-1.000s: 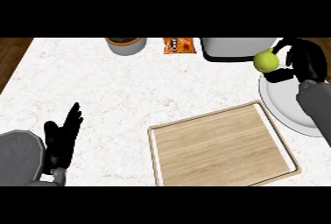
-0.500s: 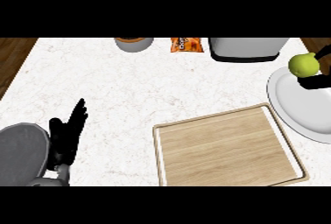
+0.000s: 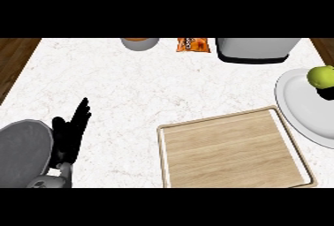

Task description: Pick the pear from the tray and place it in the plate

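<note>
From the head view, looking down on the counter (image 3: 130,88), the pear (image 3: 320,76) is off the tray (image 3: 231,152). It shows green and round at the far right, over the upper part of the white plate (image 3: 297,106). Just under it, touching its lower side, a small black piece of the right hand (image 3: 327,93) pokes in from the right edge. So little of that hand shows that I cannot tell whether it is grasping the pear or has let go, nor whether the pear sits on the plate or hangs just above it.

The wooden tray lies bare in the lower middle, its right corner just beside the plate's rim.

The left hand (image 3: 70,132) rests at the lower left, well apart from the tray. It is released, fingers straight and pointing up the counter, holding nothing. Its grey forearm (image 3: 23,152) fills the corner beside it.

Along the far edge stand a plant pot, an orange packet (image 3: 194,44) and a grey appliance (image 3: 256,49). Brown floor (image 3: 13,57) shows past the counter's left side.
</note>
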Controlling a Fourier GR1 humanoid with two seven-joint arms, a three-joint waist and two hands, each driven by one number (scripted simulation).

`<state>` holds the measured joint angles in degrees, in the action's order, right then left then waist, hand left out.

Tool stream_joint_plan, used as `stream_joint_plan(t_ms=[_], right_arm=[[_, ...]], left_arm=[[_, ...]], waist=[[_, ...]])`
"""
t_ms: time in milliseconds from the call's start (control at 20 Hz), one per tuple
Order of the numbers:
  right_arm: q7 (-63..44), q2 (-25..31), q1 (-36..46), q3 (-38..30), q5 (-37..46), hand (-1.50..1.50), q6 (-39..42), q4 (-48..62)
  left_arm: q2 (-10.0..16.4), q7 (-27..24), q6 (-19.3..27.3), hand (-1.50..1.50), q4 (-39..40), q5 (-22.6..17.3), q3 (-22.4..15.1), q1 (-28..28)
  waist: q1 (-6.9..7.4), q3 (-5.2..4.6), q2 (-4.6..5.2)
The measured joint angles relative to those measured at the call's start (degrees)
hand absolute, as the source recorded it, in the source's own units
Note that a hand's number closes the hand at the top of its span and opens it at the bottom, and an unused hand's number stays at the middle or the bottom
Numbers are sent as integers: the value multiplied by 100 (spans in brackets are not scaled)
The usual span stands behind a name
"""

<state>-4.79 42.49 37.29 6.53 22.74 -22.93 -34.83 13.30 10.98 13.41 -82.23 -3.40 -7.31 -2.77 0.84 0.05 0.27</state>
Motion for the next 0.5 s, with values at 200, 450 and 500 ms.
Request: stream_joint_plan(t_ms=[200,450,500], right_arm=[[478,-23,102,-158,-69,150,482,720],[794,10,224,-211,-114,-150,1395,1457],[879,8,236,-217,-103,-150,1524,1598]], left_arm=[[-53,27,2,0,-43,41,4,-3],[-42,90,-68,0,-22,49,39,-129],[-53,132,-50,0,-26,71,40,-175]], waist=[[32,3,12],[77,8,35],[79,8,35]])
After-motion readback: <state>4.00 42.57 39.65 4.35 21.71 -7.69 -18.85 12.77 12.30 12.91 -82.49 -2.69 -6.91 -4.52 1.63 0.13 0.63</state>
